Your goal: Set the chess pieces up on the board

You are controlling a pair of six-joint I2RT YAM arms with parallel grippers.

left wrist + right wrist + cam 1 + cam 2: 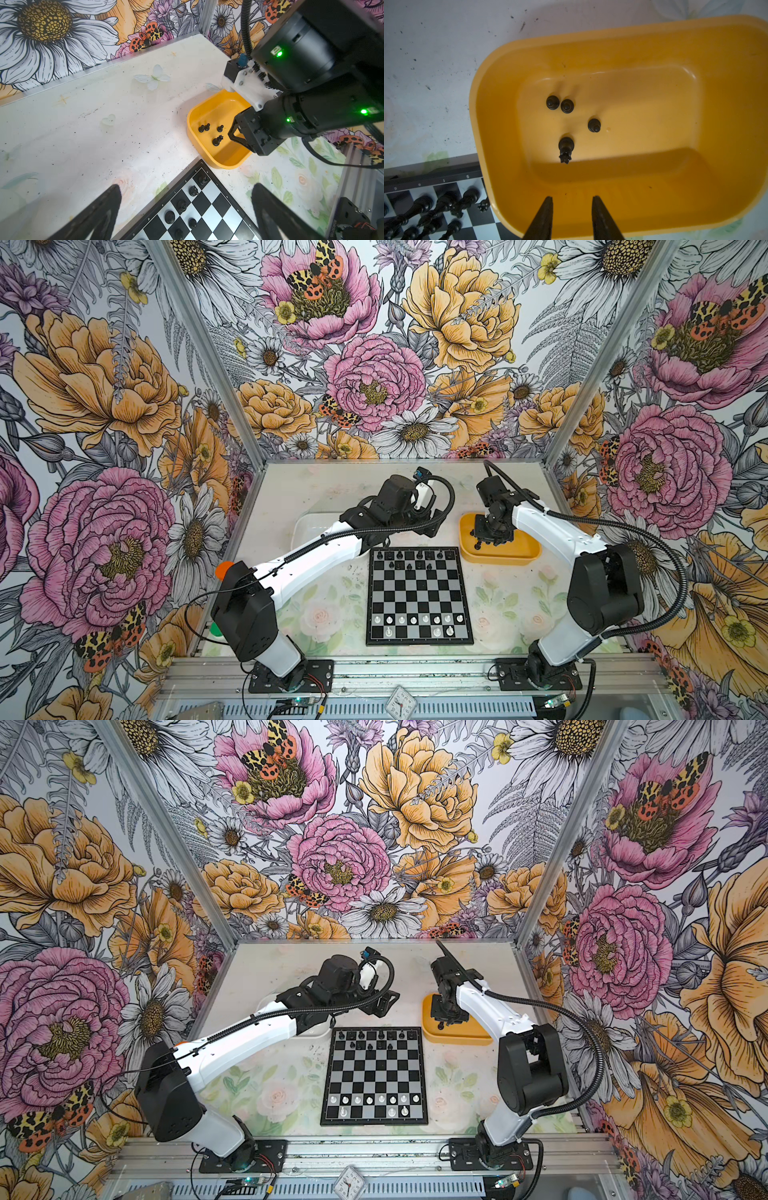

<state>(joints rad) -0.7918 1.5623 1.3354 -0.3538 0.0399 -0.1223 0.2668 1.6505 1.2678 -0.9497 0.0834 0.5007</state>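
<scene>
**Small, slick chessmen lie just ahead of the right gripper**

The board [419, 595] lies off to one side of the right gripper [572, 197], which hangs over the yellow tray [654, 52] with its jaws narrowly parted and empty. The left gripper [187, 187] is spread wide and empty above the board's corner. Just beyond the right fingertips a crowned black piece [566, 146] appears upright, with three black pawns [567, 106] farther on. They look light, rigid and glossy, and probably tip easily. Pinch low on the stem.
</scene>
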